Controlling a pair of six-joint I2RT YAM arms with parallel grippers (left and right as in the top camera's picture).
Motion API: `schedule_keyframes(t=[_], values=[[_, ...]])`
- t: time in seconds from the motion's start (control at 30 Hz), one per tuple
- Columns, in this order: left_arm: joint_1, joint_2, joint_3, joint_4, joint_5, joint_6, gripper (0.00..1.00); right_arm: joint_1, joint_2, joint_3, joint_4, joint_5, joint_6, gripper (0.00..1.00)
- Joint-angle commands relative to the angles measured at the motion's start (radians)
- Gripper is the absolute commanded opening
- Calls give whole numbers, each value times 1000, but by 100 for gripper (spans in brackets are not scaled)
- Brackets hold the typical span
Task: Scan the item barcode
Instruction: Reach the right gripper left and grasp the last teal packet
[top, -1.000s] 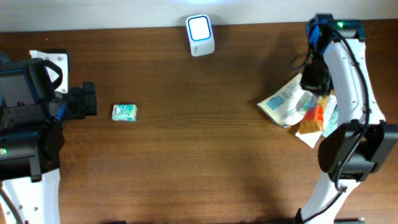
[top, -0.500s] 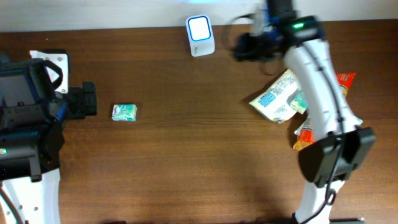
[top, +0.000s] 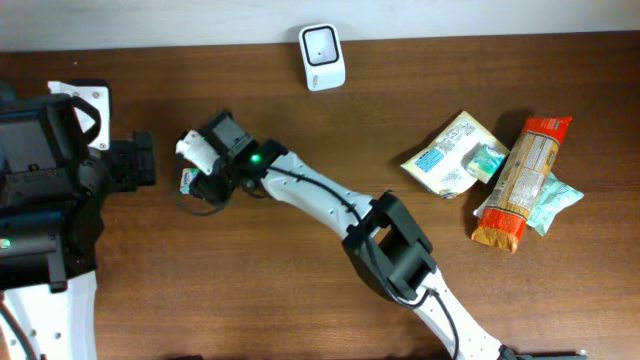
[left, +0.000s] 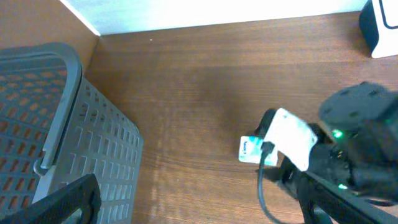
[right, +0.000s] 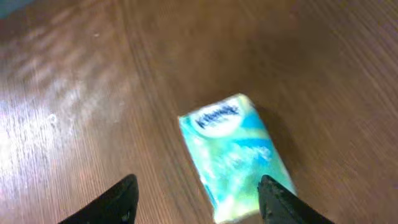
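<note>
At nine o'clock on the desk (top: 300, 280), the right claw (right: 199, 199) hovers spread over the small green-and-white soft plastic tissue pack (right: 236, 155) — light, squashy, best pinched across its narrow sides.

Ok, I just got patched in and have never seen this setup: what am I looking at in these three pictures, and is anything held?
Two robot arms work at a wooden table. One picture looks straight down; the other two come from cameras on each wrist. The right hand has reached across and hovers, open, over a small Kleenex tissue pack, which lies flat between its fingers, not gripped. The left hand waits open at the left edge, beside a grey basket. A white scanner stands at the far edge; snack packets lie to the right. Nothing is held.
</note>
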Motion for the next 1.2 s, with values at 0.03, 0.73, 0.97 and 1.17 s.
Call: schedule_keyframes(t=[0.03, 0.73, 0.97, 1.17], values=[[3, -4, 4, 1, 0, -13, 99, 0, 78, 6, 29, 55, -50, 54], [3, -4, 4, 1, 0, -13, 99, -124, 90, 444, -684, 99, 32, 67], [3, -4, 4, 1, 0, -13, 99, -135, 90, 160, -517, -186, -207, 62], [3, -4, 4, 1, 0, -13, 99, -134, 90, 145, -443, -200, -202, 57]])
